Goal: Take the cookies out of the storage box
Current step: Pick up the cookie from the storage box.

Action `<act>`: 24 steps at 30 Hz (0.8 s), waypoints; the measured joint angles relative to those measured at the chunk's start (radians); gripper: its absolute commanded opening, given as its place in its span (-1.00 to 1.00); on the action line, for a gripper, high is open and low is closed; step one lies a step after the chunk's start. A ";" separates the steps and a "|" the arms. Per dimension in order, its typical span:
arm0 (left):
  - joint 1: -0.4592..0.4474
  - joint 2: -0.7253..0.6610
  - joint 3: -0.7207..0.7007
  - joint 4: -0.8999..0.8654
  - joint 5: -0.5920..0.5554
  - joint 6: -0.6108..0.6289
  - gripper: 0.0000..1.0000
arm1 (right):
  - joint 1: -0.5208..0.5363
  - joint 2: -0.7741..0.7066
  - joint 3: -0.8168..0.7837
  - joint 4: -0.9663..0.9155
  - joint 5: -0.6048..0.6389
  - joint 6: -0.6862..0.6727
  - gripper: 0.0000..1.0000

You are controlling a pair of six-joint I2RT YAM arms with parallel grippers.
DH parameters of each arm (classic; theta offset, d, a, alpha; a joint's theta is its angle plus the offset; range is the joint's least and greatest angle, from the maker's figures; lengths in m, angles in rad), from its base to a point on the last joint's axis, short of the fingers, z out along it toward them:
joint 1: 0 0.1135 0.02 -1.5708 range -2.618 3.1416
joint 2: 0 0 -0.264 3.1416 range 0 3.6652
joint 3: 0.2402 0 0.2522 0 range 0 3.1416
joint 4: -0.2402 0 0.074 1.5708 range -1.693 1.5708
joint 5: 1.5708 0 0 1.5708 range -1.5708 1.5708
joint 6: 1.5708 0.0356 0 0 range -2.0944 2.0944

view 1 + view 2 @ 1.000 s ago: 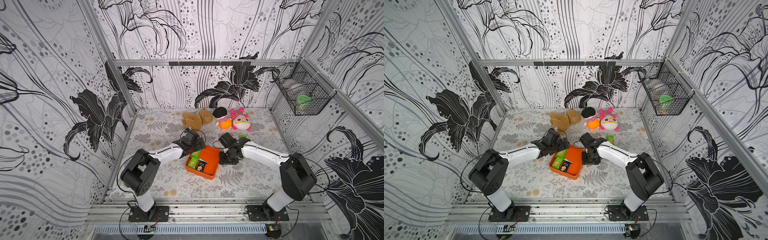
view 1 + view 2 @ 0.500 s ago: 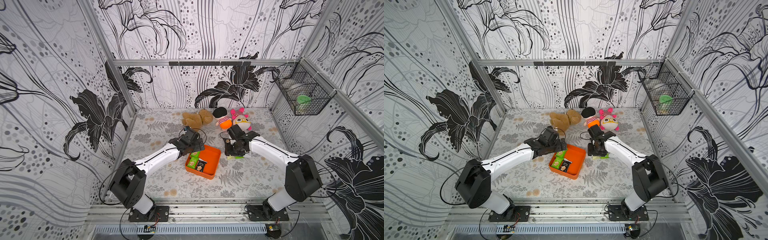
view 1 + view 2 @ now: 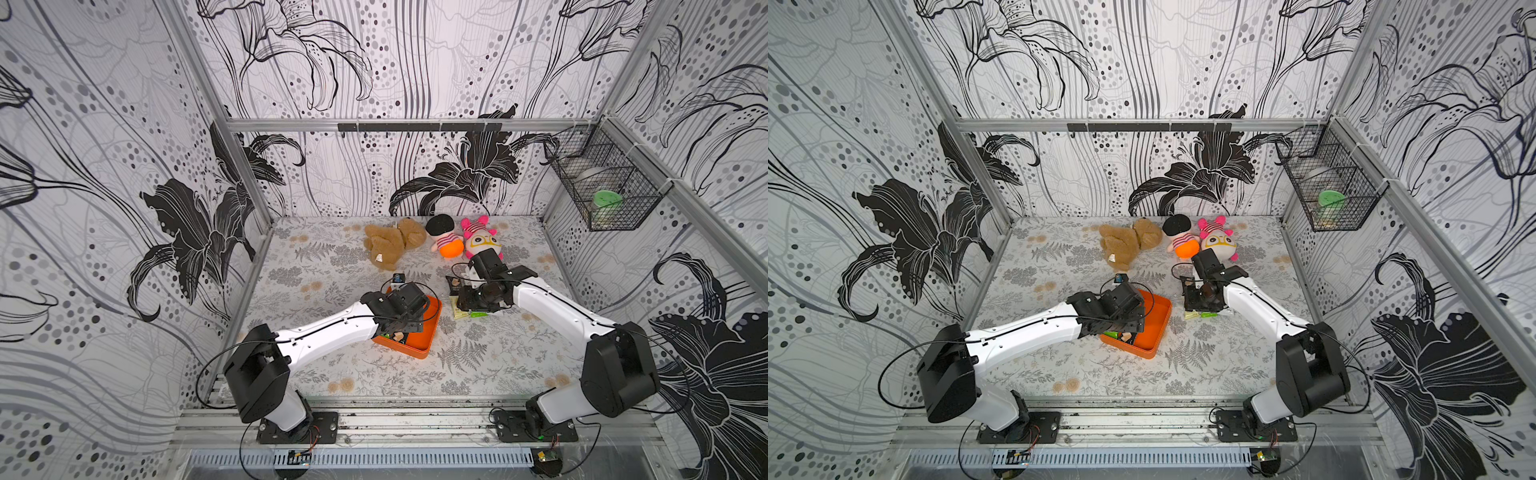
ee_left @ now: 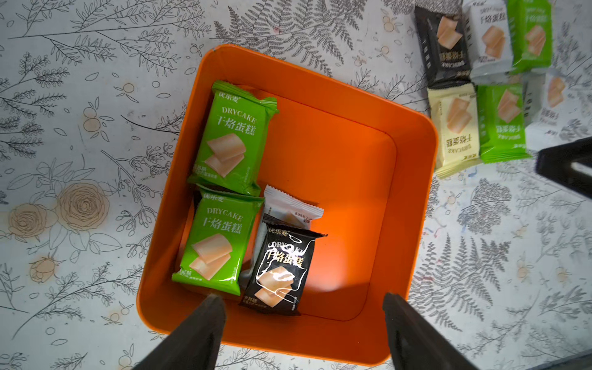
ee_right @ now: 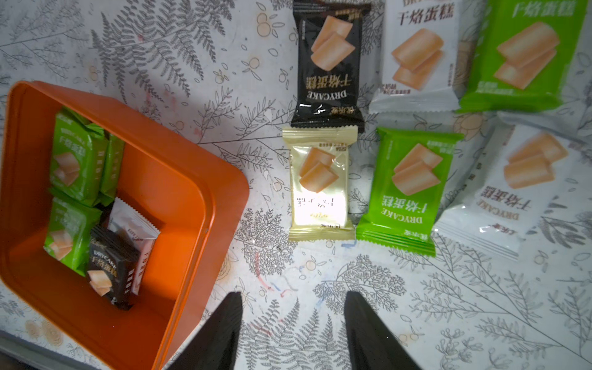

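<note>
The orange storage box (image 4: 426, 192) sits mid-table, also seen in both top views (image 3: 430, 332) (image 3: 1158, 328). Inside lie cookies: three green packets (image 4: 232, 137) (image 4: 214, 243), and a black one (image 4: 282, 269) lying on a white one (image 4: 291, 211). My left gripper (image 4: 302, 304) hovers open over the box, nothing between its fingers. Several more cookies lie on the mat beside the box: cream (image 5: 320, 185), green (image 5: 407, 189), black (image 5: 330, 64), white (image 5: 499, 192). My right gripper (image 5: 293, 296) hangs open and empty over the mat just short of the cream packet.
Three plush toys lie at the back: a brown bear (image 3: 392, 245), a black-haired doll (image 3: 444, 239) and a pink one (image 3: 482, 241). A black wire basket (image 3: 602, 195) hangs on the right wall. Patterned walls enclose the table on three sides.
My right arm swung from the box's right edge out to the packets on the mat, then held. My left gripper moved over the box and its jaws narrowed somewhat.
</note>
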 measured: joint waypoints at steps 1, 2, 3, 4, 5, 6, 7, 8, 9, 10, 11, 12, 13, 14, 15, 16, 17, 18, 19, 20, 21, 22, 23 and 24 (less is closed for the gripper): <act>0.000 0.016 0.005 -0.010 -0.001 0.006 0.48 | 0.000 -0.004 -0.005 0.002 -0.003 0.000 0.14; 0.000 0.037 0.014 -0.025 -0.002 0.016 0.43 | 0.000 -0.007 -0.010 0.006 -0.004 0.000 0.13; 0.000 0.066 0.030 -0.037 -0.002 0.030 0.39 | 0.000 -0.008 -0.016 0.009 -0.005 0.000 0.14; 0.000 0.090 0.045 -0.046 -0.001 0.041 0.40 | 0.000 -0.008 -0.021 0.011 -0.005 -0.001 0.14; 0.000 0.121 0.064 -0.053 -0.001 0.057 0.39 | -0.001 -0.008 -0.027 0.011 -0.005 -0.004 0.14; 0.000 0.154 0.087 -0.058 -0.001 0.072 0.40 | -0.002 -0.008 -0.032 0.010 -0.002 -0.007 0.13; 0.000 0.179 0.103 -0.063 -0.002 0.084 0.42 | -0.003 -0.008 -0.036 0.011 -0.002 -0.009 0.13; 0.000 0.208 0.122 -0.069 -0.002 0.099 0.44 | -0.005 -0.008 -0.038 0.011 0.001 -0.011 0.14; 0.000 0.230 0.137 -0.072 -0.002 0.110 0.45 | -0.007 -0.010 -0.041 0.011 0.003 -0.014 0.14; 0.000 0.246 0.148 -0.076 -0.003 0.119 0.45 | -0.009 -0.013 -0.043 0.011 0.006 -0.015 0.14; 0.000 0.262 0.157 -0.079 -0.003 0.129 0.47 | -0.011 -0.016 -0.045 0.011 0.007 -0.015 0.14; 0.000 0.272 0.161 -0.082 -0.003 0.138 0.48 | -0.013 -0.018 -0.047 0.011 0.010 -0.015 0.14; 0.000 0.276 0.162 -0.084 -0.002 0.144 0.48 | -0.016 -0.018 -0.047 0.011 0.011 -0.015 0.14; 0.002 0.280 0.162 -0.090 -0.002 0.150 0.48 | -0.016 -0.018 -0.047 0.011 0.014 -0.016 0.14; 0.003 0.282 0.161 -0.093 -0.002 0.154 0.48 | -0.018 -0.017 -0.047 0.011 0.017 -0.018 0.14; 0.005 0.284 0.161 -0.095 -0.001 0.158 0.48 | -0.018 -0.017 -0.047 0.011 0.017 -0.018 0.14; 0.006 0.284 0.161 -0.095 0.000 0.161 0.48 | -0.018 -0.017 -0.047 0.013 0.018 -0.018 0.13; 0.008 0.284 0.160 -0.095 0.001 0.164 0.49 | -0.018 -0.014 -0.047 0.014 0.018 -0.019 0.13; 0.009 0.284 0.158 -0.093 0.002 0.166 0.49 | -0.018 -0.012 -0.047 0.015 0.018 -0.019 0.13; 0.010 0.284 0.154 -0.092 0.004 0.167 0.49 | -0.018 -0.009 -0.047 0.015 0.021 -0.019 0.13; 0.013 0.284 0.148 -0.091 0.008 0.169 0.48 | -0.018 -0.007 -0.047 0.014 0.021 -0.019 0.13; 0.013 0.284 0.143 -0.090 0.011 0.170 0.49 | -0.018 -0.006 -0.047 0.014 0.024 -0.019 0.13; 0.014 0.284 0.137 -0.089 0.016 0.171 0.48 | -0.018 -0.006 -0.047 0.014 0.025 -0.021 0.14; 0.014 0.284 0.131 -0.087 0.022 0.171 0.48 | -0.018 -0.006 -0.047 0.015 0.026 -0.023 0.13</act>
